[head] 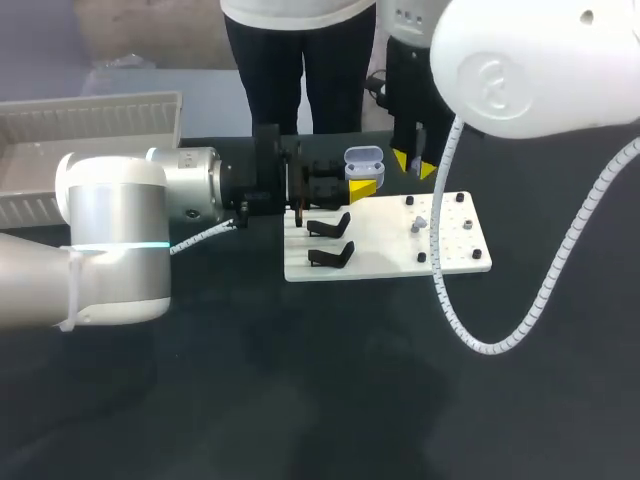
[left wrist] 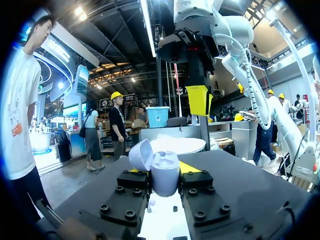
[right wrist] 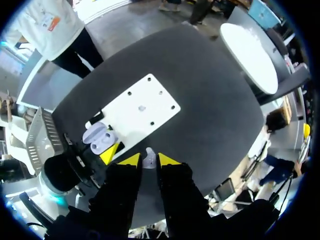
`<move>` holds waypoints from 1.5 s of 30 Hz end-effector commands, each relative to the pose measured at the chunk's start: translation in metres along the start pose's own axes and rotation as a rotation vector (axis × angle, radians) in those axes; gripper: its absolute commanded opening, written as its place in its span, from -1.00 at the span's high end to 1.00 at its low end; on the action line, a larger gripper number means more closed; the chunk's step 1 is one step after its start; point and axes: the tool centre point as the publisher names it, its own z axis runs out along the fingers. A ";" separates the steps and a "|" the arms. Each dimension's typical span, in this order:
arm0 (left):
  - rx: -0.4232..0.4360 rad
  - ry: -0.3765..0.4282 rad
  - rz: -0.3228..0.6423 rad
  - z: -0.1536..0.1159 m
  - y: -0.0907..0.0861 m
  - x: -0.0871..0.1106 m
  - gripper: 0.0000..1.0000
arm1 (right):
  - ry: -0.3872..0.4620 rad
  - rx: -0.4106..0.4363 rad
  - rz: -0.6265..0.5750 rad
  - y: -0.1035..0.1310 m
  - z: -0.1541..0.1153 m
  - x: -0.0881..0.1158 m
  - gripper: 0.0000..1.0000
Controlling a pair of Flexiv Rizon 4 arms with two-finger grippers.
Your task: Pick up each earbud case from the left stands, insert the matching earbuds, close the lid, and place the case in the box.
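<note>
Your left gripper (left wrist: 161, 171) clamps the open earbud case (left wrist: 165, 176), lid raised, just past the far corner of the white board (head: 385, 262). Your right gripper (right wrist: 148, 161), near the case, pinches a small white earbud (right wrist: 148, 156). Two black stands (head: 330, 225) rise from the board. The box (head: 90, 120) sits far left on the dark table (head: 300, 380).

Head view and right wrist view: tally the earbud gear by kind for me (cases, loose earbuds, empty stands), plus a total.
earbud case: 1, open, in the left tool
earbud: 2, one on the white board, one in the right tool
empty black stand: 2, the second at
Total: 5
</note>
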 end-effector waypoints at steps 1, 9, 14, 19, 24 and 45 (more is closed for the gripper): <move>-0.006 -0.005 0.005 0.000 -0.001 0.001 1.00 | 0.008 0.026 -0.014 0.027 -0.003 -0.006 1.00; -0.006 -0.005 0.005 0.000 -0.001 0.001 1.00 | 0.004 0.026 -0.038 0.059 0.000 -0.011 1.00; -0.006 -0.005 0.005 0.000 -0.001 0.001 1.00 | -0.001 0.035 -0.018 0.065 0.003 -0.010 1.00; -0.006 -0.005 0.005 0.000 -0.001 0.001 1.00 | 0.000 0.033 -0.006 0.066 0.009 -0.006 1.00; -0.006 -0.005 0.005 0.000 -0.001 0.001 1.00 | -0.003 0.036 0.000 0.064 0.010 -0.003 1.00; -0.006 -0.005 0.005 0.000 -0.001 0.001 1.00 | -0.015 0.056 0.017 0.059 0.028 -0.008 1.00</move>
